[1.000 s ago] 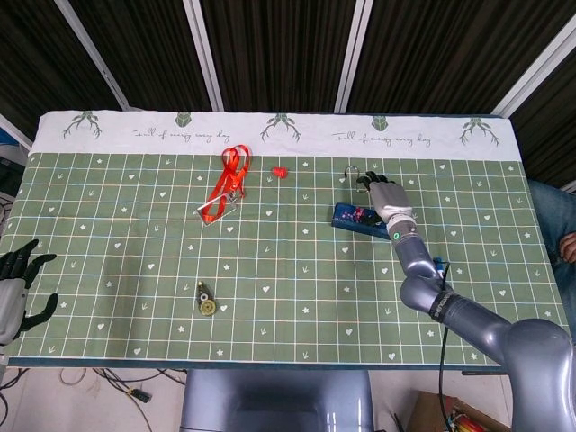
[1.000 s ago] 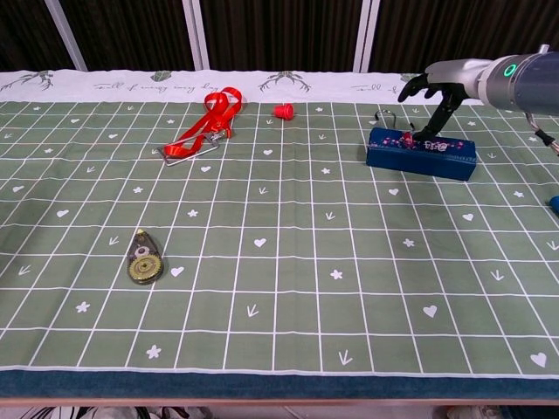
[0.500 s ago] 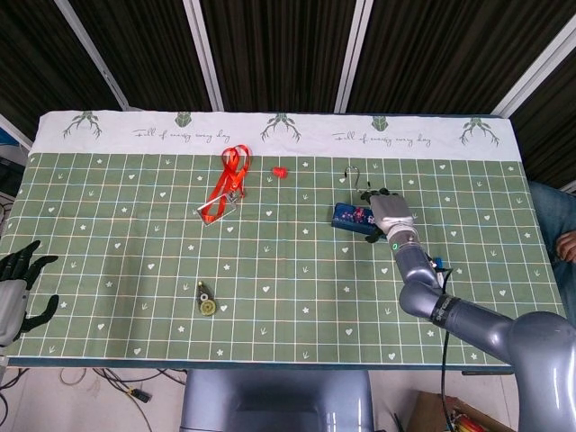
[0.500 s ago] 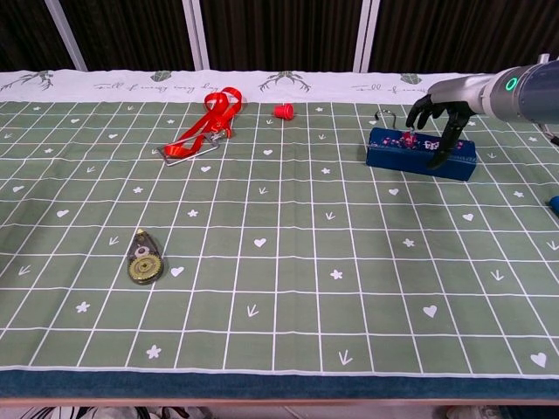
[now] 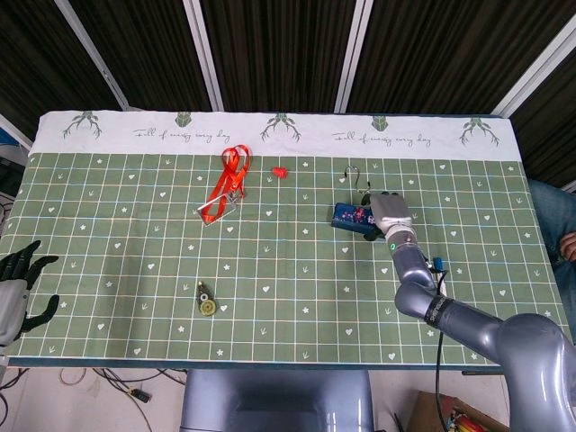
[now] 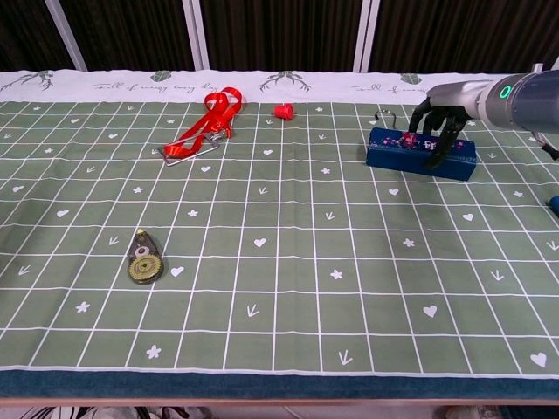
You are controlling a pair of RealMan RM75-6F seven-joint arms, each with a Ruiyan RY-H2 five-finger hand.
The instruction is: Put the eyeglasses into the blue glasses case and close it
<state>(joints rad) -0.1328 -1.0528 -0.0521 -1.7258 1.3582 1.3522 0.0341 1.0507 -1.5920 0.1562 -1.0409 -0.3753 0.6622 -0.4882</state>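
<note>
Closing step, by the look: right hand [image 6: 439,122] spread, fingertips pressing on blue glasses case [image 6: 421,154]. Next: firm downward push until shut.

Left hand [image 5: 16,286] spread, idle.

The robot hand [image 6: 439,125] rests on the glasses case [image 6: 421,154]; eyeglasses [image 6: 385,116] lie just behind-left; lanyard [image 6: 203,128] far left.

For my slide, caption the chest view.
Right hand rests fingers on the blue glasses case; lanyard lies apart.
</note>
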